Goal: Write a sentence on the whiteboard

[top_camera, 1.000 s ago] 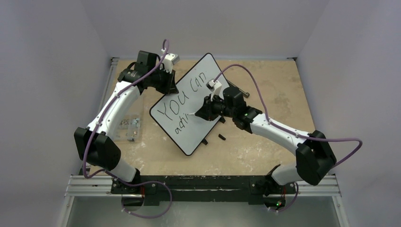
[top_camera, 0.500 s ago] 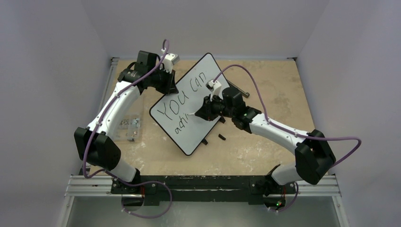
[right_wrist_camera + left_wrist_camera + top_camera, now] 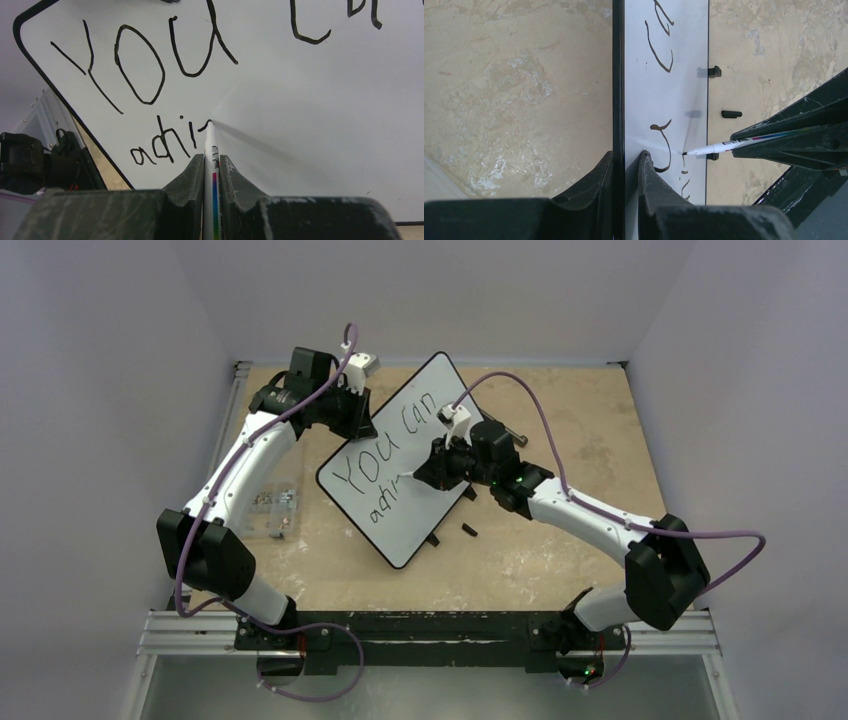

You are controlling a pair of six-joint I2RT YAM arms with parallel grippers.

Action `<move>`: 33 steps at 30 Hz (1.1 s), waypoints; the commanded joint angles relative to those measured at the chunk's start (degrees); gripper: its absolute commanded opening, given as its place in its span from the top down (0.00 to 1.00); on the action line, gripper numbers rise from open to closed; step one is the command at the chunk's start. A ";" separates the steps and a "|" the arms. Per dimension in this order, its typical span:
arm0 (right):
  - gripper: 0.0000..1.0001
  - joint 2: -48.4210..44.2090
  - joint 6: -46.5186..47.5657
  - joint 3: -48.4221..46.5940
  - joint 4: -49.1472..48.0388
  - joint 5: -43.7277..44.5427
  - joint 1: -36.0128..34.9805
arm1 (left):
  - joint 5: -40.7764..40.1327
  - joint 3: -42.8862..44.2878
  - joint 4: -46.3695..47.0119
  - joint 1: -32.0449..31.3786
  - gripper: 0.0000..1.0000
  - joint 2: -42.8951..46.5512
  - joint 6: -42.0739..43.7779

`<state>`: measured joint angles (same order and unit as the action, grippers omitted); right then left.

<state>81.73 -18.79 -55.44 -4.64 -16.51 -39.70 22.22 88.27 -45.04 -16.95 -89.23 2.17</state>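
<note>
The whiteboard (image 3: 412,528) stands tilted on its edge in the middle of the table. My left gripper (image 3: 362,426) is shut on its black-framed upper left edge, one finger on each side (image 3: 624,156). The sentence (image 3: 385,443) reads "YOU can" with "achi" started below (image 3: 160,145). My right gripper (image 3: 422,476) is shut on a thin white marker pen (image 3: 210,150), whose tip touches the whiteboard (image 3: 325,100) just right of the "i". In the left wrist view the marker pen (image 3: 714,148) reaches in from the right onto the whiteboard (image 3: 674,100).
A small black cap (image 3: 468,531) lies on the tan table right of the board's foot (image 3: 433,539). Small metal parts (image 3: 274,502) sit by the left arm. A dark rod (image 3: 512,434) lies behind the right wrist. Metal rails edge the table.
My right gripper has shifted the marker tip slightly up and right past the "i", starting a new stroke. The left gripper and the board have stayed still.
</note>
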 commanded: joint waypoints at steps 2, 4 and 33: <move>1.00 0.52 1.88 -2.73 -0.80 1.75 0.33 | -11.76 -0.12 0.74 -0.10 1.00 0.07 7.60; 1.00 0.54 2.06 -2.63 -1.08 1.27 0.33 | -11.84 -0.16 0.78 -0.10 1.00 0.08 7.64; 1.00 -0.06 2.64 3.49 -1.97 -3.63 -0.18 | -11.93 -0.12 0.70 -0.10 1.00 0.12 7.73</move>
<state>82.24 -17.74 -54.30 -6.48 -20.75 -39.48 22.06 88.27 -45.06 -17.02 -89.23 2.20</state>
